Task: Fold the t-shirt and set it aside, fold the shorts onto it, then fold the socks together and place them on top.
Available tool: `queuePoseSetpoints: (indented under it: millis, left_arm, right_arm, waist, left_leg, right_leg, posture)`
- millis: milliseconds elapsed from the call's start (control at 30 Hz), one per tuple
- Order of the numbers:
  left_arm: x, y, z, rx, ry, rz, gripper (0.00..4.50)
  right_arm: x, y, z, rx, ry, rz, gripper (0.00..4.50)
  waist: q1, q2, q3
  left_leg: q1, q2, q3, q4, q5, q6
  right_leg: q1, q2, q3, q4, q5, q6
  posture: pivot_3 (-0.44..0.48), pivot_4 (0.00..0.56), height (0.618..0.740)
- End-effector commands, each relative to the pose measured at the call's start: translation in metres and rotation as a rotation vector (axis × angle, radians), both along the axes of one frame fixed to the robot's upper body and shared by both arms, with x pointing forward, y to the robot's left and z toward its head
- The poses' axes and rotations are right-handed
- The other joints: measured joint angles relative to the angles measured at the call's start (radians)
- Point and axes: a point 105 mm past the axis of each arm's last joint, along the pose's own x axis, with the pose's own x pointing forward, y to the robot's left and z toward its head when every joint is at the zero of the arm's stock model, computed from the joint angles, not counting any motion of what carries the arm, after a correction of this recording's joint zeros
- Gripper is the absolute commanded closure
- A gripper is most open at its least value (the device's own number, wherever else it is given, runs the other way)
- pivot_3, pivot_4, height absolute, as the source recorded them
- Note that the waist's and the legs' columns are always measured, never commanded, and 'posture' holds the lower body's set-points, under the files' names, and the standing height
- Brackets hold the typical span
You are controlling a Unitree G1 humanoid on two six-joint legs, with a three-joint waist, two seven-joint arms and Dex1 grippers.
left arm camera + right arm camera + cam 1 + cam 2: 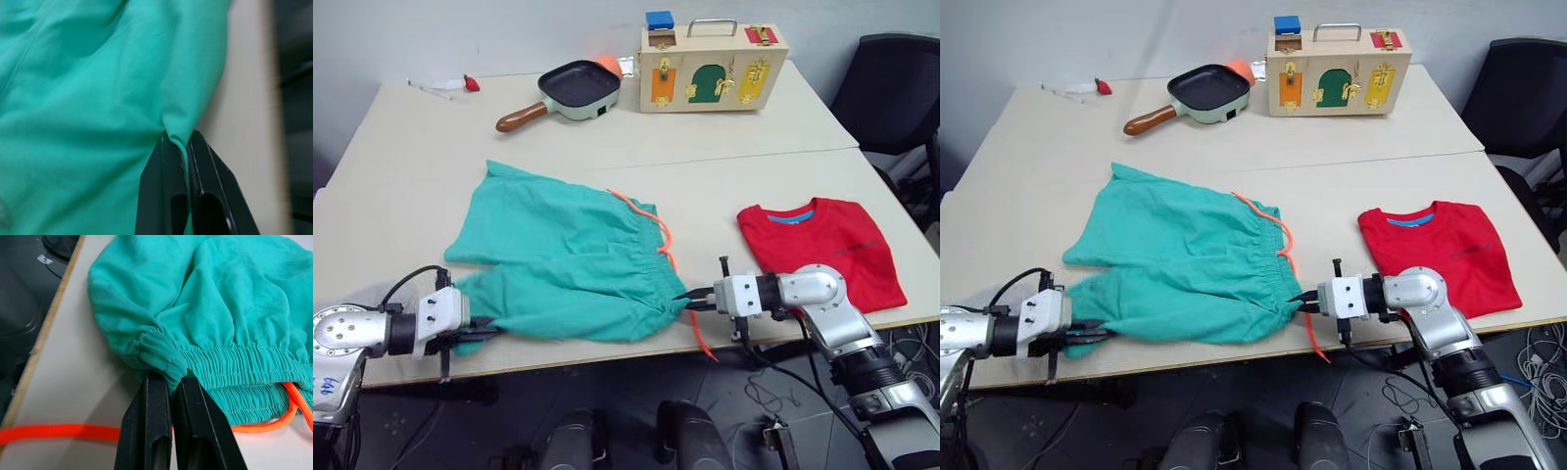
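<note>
One shorts (563, 257), one t-shirt (824, 245), two hands. Shorts spread flat near the bench's (401, 166) front edge, waistband toward the robot's right, orange drawstring (658, 235) trailing over that edge. Left hand (186, 147) pinching a fold of teal cloth at the front left corner of the shorts, fingers pressed together on it. Right hand (168, 382) clamped on the gathered waistband corner at the front right, fingers (151, 421) tight on the elastic. Shorts stretched between the two hands. T-shirt folded, lying apart to the right of the shorts, just beyond the right hand. At the far side of the bench: one pan (570, 90), one wooden latch box (710, 70).
</note>
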Motion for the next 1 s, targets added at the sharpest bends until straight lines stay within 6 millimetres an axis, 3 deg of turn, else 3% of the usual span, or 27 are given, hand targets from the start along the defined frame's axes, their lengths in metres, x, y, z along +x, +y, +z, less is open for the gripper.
queuePoseSetpoints:
  millis: [33,233,367,500,600,733,867,1000]
  left_arm:
    - [-0.015,-0.021,0.023,-0.146,0.11,-0.056,4.45]
    - [-0.022,-0.033,0.037,-0.289,0.227,-0.021,4.45]
    - [-0.019,-0.029,0.032,-0.268,0.181,0.014,4.45]
    - [-0.032,-0.029,0.018,-0.174,0.238,-0.037,4.45]
    - [-0.036,-0.029,0.015,-0.153,0.27,-0.057,4.45]
    - [-0.015,-0.03,0.021,-0.149,0.167,-0.05,4.45]
    - [-0.009,-0.033,0.027,-0.187,0.163,-0.051,4.45]
    - [0.017,-0.036,0.068,-0.347,0.144,0.002,4.45]
  right_arm:
    - [-0.009,-0.022,0.014,0.044,0.044,-0.027,4.5]
    - [-0.025,-0.06,0.016,0.053,0.148,-0.095,4.5]
    - [-0.03,-0.06,0.013,0.097,0.183,-0.128,4.5]
    - [-0.041,-0.054,0.008,0.092,0.297,-0.11,4.5]
    - [-0.037,-0.048,0.011,0.113,0.349,-0.135,4.5]
    - [-0.027,-0.046,0.011,0.078,0.334,-0.13,4.5]
    - [-0.019,-0.042,0.021,0.133,0.36,-0.155,4.5]
    - [-0.008,-0.033,0.051,0.306,0.52,-0.208,4.5]
  waist:
    - [0.003,0.0,0.0]
    - [0.002,0.0,0.0]
    - [-0.004,0.0,0.0]
    - [0.002,0.0,0.0]
    - [0.002,0.0,0.0]
    - [0.006,0.0,0.0]
    - [0.003,0.0,0.0]
    - [0.003,-0.001,0.0]
  left_leg:
    - [0.0,0.0,0.0,0.0,0.0,0.0]
    - [0.001,0.0,-0.001,0.001,0.0,0.001]
    - [0.002,0.001,-0.001,0.0,0.0,-0.001]
    - [0.002,0.001,-0.001,0.0,0.0,-0.002]
    - [0.001,0.0,-0.001,0.0,-0.003,-0.007]
    - [0.001,0.0,-0.001,0.0,-0.003,-0.007]
    - [0.001,0.0,-0.001,0.0,-0.004,-0.008]
    - [-0.001,0.001,-0.001,0.001,-0.001,-0.002]
  right_leg:
    - [0.0,0.0,0.0,-0.001,0.0,0.0]
    - [0.002,0.0,0.0,-0.003,0.0,0.0]
    - [0.001,0.001,0.001,-0.001,0.0,0.0]
    - [0.0,0.0,0.0,-0.001,-0.001,-0.002]
    - [0.0,-0.001,0.001,-0.002,-0.001,-0.002]
    - [0.0,-0.002,0.001,-0.003,-0.001,-0.002]
    - [-0.001,-0.002,0.0,-0.002,-0.001,-0.002]
    - [-0.001,0.0,-0.001,-0.001,-0.001,-0.002]
  posture:
    - [0.0,0.15,0.74]
    - [0.0,0.15,0.74]
    - [0.0,0.15,0.74]
    - [0.0,0.15,0.74]
    - [0.0,0.15,0.74]
    - [0.0,0.15,0.74]
    - [0.0,0.15,0.74]
    - [0.0,0.15,0.74]
